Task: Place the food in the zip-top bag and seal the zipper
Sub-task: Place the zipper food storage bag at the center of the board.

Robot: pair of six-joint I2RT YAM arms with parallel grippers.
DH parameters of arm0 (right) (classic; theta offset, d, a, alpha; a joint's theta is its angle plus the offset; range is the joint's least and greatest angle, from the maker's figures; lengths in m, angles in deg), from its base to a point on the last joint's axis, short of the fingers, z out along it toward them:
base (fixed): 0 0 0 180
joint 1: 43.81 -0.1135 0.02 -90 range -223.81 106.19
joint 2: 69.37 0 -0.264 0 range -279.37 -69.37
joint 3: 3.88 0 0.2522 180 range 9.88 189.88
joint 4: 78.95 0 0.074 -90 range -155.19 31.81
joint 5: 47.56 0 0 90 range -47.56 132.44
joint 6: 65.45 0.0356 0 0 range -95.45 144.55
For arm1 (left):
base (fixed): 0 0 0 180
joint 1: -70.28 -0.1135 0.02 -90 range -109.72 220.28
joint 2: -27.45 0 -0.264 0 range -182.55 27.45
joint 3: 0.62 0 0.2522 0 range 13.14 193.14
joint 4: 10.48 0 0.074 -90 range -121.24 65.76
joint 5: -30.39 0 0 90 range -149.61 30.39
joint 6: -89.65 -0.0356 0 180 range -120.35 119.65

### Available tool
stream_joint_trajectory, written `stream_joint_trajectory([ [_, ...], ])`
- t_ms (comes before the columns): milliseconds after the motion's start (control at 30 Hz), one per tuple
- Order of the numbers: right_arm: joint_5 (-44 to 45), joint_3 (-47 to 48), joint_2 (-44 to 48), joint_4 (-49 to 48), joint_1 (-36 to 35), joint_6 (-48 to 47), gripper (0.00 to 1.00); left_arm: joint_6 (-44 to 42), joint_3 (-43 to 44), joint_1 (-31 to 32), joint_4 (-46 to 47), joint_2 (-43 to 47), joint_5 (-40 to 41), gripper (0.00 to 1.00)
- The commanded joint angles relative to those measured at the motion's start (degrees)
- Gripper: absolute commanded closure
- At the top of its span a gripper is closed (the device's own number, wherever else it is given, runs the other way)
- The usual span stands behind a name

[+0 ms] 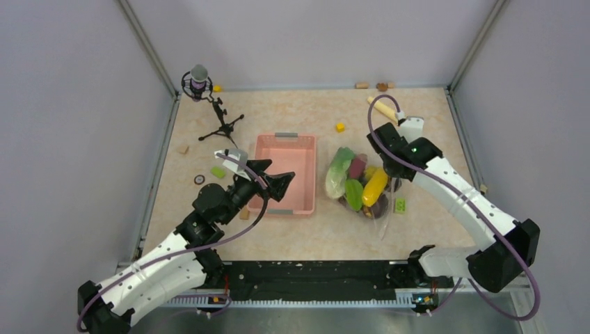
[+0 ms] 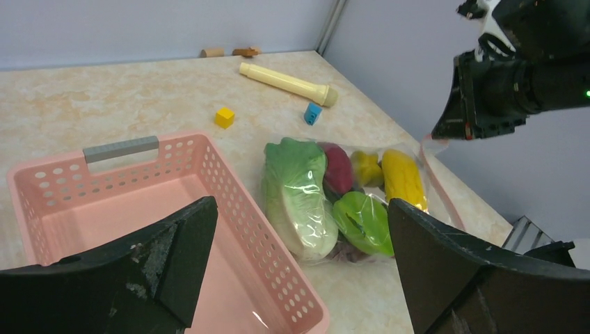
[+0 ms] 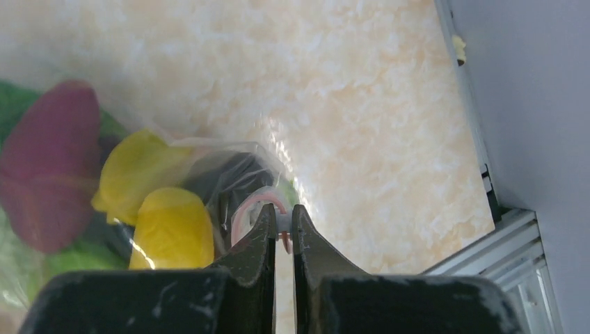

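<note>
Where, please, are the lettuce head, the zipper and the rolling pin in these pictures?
lettuce head (image 2: 296,195): left wrist view, its leafy middle.
zipper (image 3: 243,209): right wrist view, the pink curved strip.
rolling pin (image 2: 286,82): left wrist view, mid-shaft.

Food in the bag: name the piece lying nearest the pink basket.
The green-and-white lettuce head, the largest piece, lies beside the basket. The magenta sweet potato, green pod and yellow fruit lie farther from it.

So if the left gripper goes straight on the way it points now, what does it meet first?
That can't be told for certain: the open left gripper points across the pink basket, from above its rim. Beyond the basket lies the zip-top bag, lettuce head nearest. Its exact height is unclear; it may pass over both.
</note>
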Motion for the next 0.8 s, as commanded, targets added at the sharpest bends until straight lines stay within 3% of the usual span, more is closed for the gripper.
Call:
stream_joint_trajectory([
  [0, 5.47, 4.02, -2.45, -14.48, 7.25, -8.65, 1.00, 0.20, 3.15, -0.04, 0.27, -1.92, 1.82, 0.03],
  [167, 2.11, 1.68, -5.54, -32.57, 13.50, -20.55, 1.00, 0.25, 3.93, -0.06, -0.52, -3.31, 3.22, 0.03],
  [467, 0.46, 5.79, -18.55, -44.32, 26.90, -29.28, 0.98, -0.01, 4.24, -0.05, -0.93, -4.33, 6.64, 0.03],
  [500, 0.39, 6.54, -19.99, -44.32, 27.67, -29.46, 0.92, -0.01, 4.23, -0.04, -1.06, -4.41, 7.12, 0.03],
  [600, 0.10, 7.80, -22.93, -44.27, 28.66, -29.81, 0.56, -0.10, 4.34, -0.12, -0.82, -4.85, 8.00, 0.03],
  [633, 0.43, 8.27, -23.40, -44.19, 28.68, -29.56, 0.47, -0.10, 4.42, -0.12, -0.77, -5.21, 8.36, 0.03],
  [733, 1.26, 9.23, -22.61, -43.54, 28.63, -27.72, 0.34, 0.30, 5.52, -0.11, -1.29, -6.51, 9.21, 0.03],
  [767, 1.27, 9.67, -21.64, -42.64, 28.63, -26.17, 0.19, 0.45, 6.12, -0.05, -1.96, -7.04, 9.32, 0.03],
])
